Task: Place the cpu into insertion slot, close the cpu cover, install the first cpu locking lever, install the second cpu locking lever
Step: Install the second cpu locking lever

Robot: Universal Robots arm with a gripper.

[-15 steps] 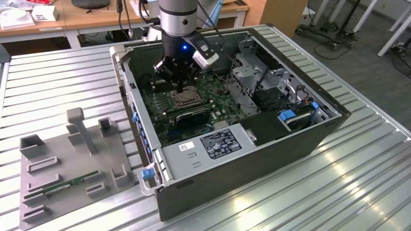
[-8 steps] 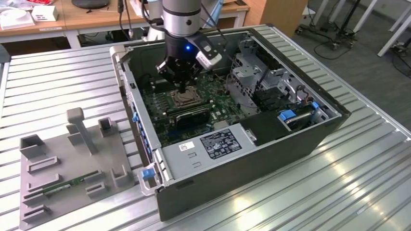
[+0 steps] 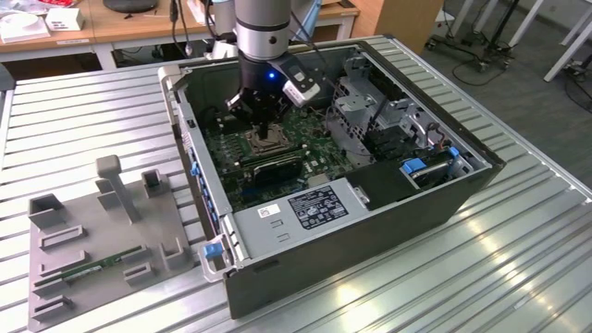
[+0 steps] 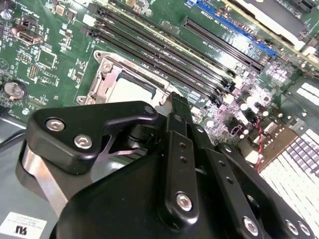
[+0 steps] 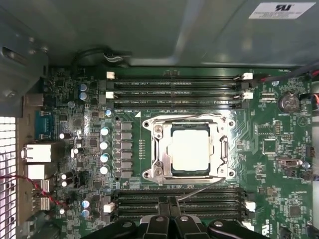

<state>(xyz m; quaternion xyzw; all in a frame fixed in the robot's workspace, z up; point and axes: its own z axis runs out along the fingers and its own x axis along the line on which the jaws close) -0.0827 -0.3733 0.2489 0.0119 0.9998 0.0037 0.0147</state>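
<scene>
Cpu (image 5: 190, 148) sits light and fragile under its thin springy cover (image 5: 158, 149); my claw (image 5: 172, 203) hovers pinched together.

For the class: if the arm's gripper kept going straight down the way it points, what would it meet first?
Most likely the silver square cpu cover; the black gripper sits right over it, though depth is unclear.
</scene>
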